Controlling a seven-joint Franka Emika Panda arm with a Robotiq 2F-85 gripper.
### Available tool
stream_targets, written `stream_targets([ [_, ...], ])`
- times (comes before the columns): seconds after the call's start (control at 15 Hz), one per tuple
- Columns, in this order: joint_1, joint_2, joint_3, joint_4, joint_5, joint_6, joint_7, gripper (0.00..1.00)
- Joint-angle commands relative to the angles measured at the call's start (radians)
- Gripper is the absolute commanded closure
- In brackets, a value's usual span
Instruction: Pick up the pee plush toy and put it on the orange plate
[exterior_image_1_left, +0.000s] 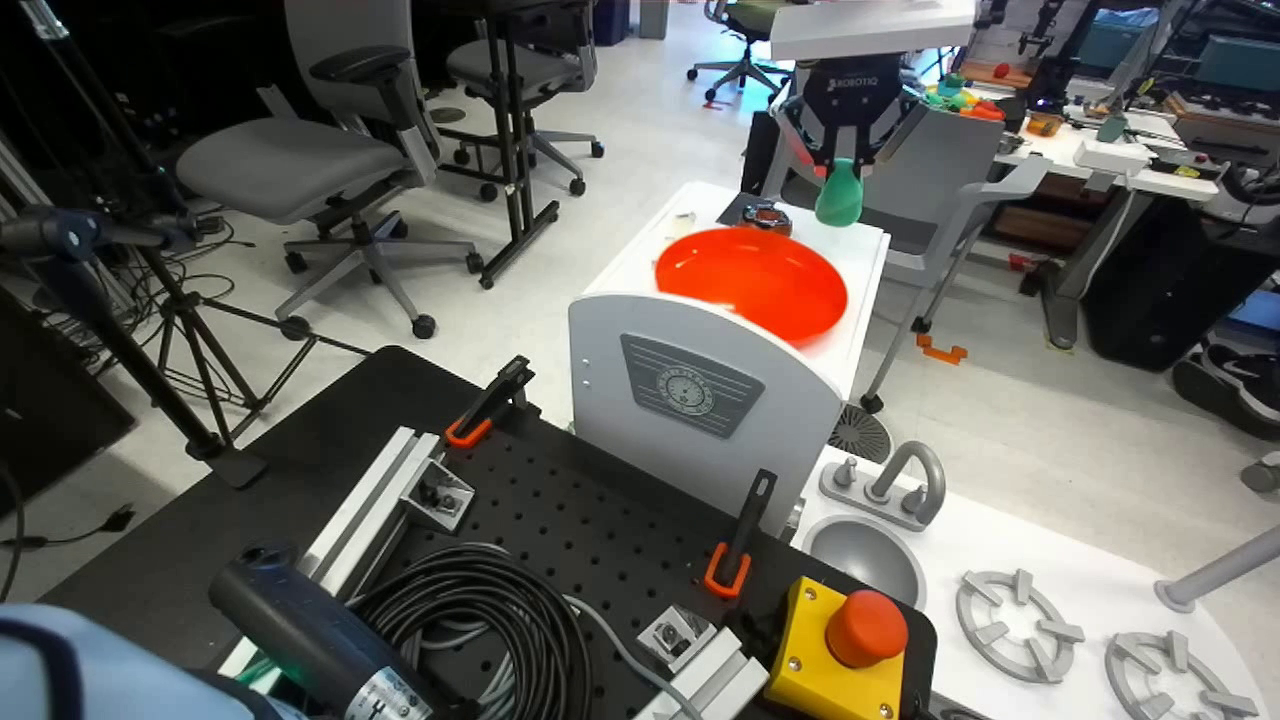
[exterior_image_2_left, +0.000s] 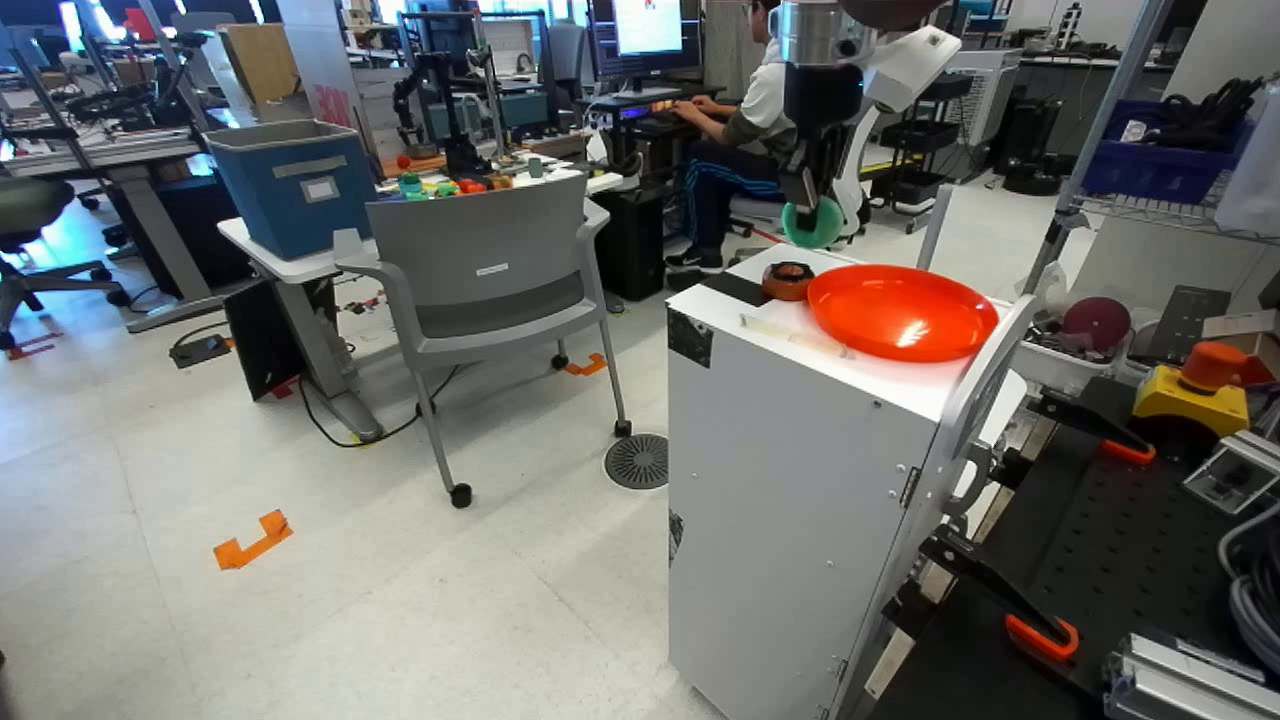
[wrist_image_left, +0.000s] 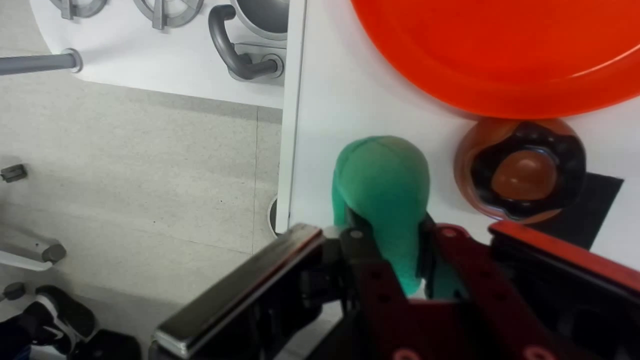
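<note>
The pee plush toy (wrist_image_left: 382, 175), a soft green ball squeezed to a pear shape, is pinched between the fingers of my gripper (wrist_image_left: 391, 225). In both exterior views the toy (exterior_image_1_left: 840, 197) (exterior_image_2_left: 814, 226) hangs from the gripper (exterior_image_1_left: 843, 165) above the far end of a white cabinet top. The orange plate (exterior_image_1_left: 750, 270) (exterior_image_2_left: 905, 305) lies on that top, nearer the upright end panel. Seen from the wrist, the plate (wrist_image_left: 500, 60) is at the upper right, partly cut off by the frame, and the toy is to the lower left of its rim, not over it.
A brown-orange toy with a black scalloped ring (wrist_image_left: 527, 175) sits against the plate's rim, partly on a black square (wrist_image_left: 595, 210). The curved grey end panel (exterior_image_1_left: 690, 390) stands at the near end of the cabinet top. A grey chair (exterior_image_2_left: 480, 250) is close to the cabinet; a toy faucet (wrist_image_left: 245, 60) stands lower alongside.
</note>
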Motion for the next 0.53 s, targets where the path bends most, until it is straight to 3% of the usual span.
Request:
stream_targets([
  [0.0,0.008,-0.054,-0.009,-0.063,-0.020,0.042,0.014,0.95],
  [0.47,0.006,-0.173,-0.017,-0.211,-0.035,0.178,0.054,0.95],
])
